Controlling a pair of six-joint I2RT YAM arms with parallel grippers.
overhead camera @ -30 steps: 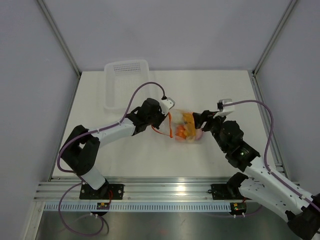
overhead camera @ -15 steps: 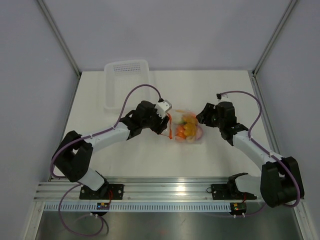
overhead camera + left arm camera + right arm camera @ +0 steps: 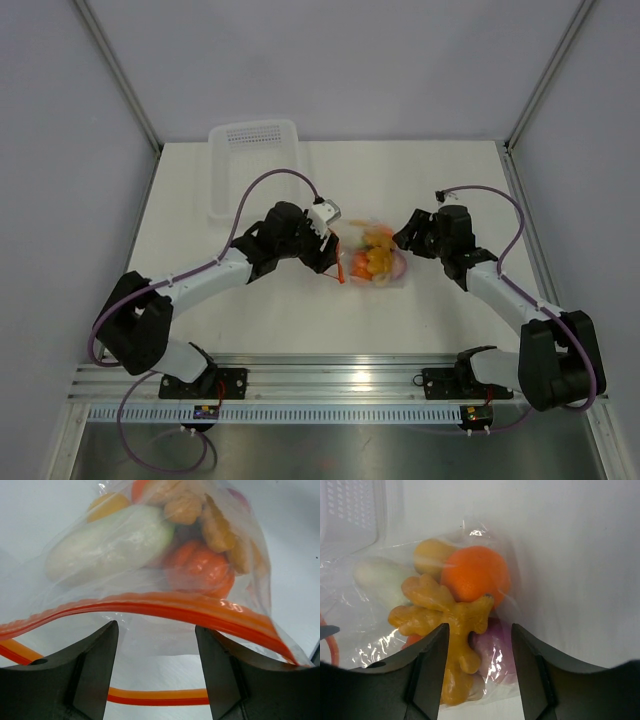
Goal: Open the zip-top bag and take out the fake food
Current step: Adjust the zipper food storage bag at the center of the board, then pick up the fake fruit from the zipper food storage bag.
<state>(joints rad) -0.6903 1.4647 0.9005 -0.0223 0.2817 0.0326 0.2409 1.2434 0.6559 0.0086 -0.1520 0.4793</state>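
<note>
The zip-top bag [image 3: 375,262] lies at the middle of the table [image 3: 250,320], zipper strip [image 3: 341,262] toward 9 o'clock, fake food [image 3: 200,570] inside; our left gripper [image 3: 156,630] hangs there released, one lip [image 3: 165,605] arching across its gap. Our right gripper [image 3: 479,630] straddles the 3 o'clock end, pinching or not we cannot tell, so we anchor there and nip one lip only

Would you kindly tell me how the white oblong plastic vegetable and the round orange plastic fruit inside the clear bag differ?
The white oblong plastic vegetable is pale and elongated; the round orange plastic fruit is bright and ball-shaped. In the right wrist view the vegetable lies at the left, blurred behind crinkled film, while the fruit sits near the middle, plainly seen. Both lie inside the clear zip-top bag.
</note>
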